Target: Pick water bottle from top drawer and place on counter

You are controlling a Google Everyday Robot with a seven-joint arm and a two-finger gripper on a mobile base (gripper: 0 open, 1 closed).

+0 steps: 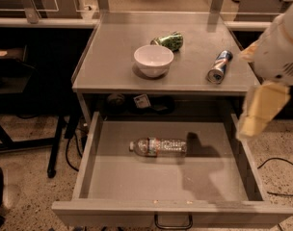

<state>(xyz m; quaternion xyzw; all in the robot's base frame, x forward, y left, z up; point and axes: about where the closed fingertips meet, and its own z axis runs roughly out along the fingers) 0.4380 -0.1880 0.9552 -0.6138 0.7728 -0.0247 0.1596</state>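
Observation:
The water bottle [158, 147] lies on its side in the middle of the open top drawer [108, 177], white cap to the left. The drawer is pulled fully out, its dark wire handle [173, 222] at the front. The counter [117, 61] is the grey tabletop above it. My gripper [257, 114], pale yellow below the white arm, hangs over the drawer's right wall, to the right of the bottle and above it. It holds nothing that I can see. Its shadow falls on the drawer floor just right of the bottle.
On the counter stand a white bowl [153, 59], a green crumpled bag [169, 41] behind it and a blue-silver can [219, 66] lying on its side at the right. A cable [281, 165] lies on the floor at the right.

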